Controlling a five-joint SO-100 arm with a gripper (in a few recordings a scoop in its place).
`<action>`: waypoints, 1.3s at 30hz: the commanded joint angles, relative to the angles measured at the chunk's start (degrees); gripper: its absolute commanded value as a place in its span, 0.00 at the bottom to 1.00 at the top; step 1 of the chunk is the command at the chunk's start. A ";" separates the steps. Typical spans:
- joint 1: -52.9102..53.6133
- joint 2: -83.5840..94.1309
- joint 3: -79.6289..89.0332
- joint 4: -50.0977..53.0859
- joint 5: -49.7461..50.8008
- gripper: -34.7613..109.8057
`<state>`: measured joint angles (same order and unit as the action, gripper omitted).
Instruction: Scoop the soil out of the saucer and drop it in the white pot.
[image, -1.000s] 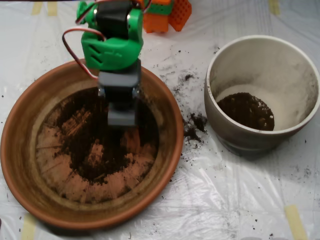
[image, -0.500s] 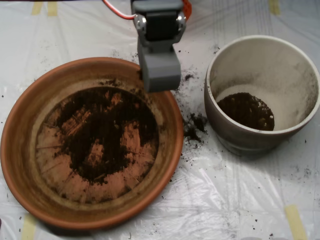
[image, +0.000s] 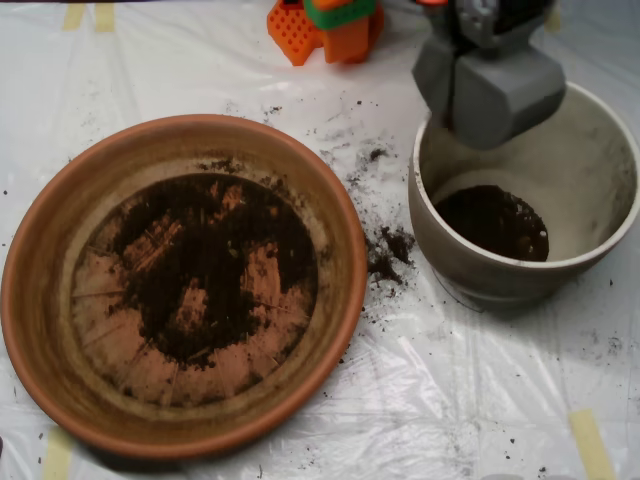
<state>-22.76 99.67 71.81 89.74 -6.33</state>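
The terracotta saucer (image: 40, 250) lies at the left, with a dark patch of soil (image: 200, 270) spread over its ridged base. At the right stands the white pot (image: 470, 265), and a smaller heap of soil (image: 492, 222) lies at its bottom. My grey scoop (image: 487, 92) hangs over the pot's upper-left rim, partly above the opening. Its two halves are together, so anything inside is hidden.
Spilled soil (image: 388, 250) is scattered on the plastic sheet between saucer and pot. An orange and green block structure (image: 325, 25) stands at the top edge. Strips of tape (image: 590, 440) hold the sheet at the corners.
The scoop rose out of the saucer's soil and swung right, from over the saucer's middle, past its upper-right rim, to above the pot's upper-left rim.
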 joint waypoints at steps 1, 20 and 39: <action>-4.83 -0.62 -4.66 -0.44 -0.79 0.24; -4.83 -0.97 -6.94 2.55 -2.02 0.56; 18.72 0.00 -18.63 10.28 1.85 0.53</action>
<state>-9.32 93.43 56.95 98.96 -3.34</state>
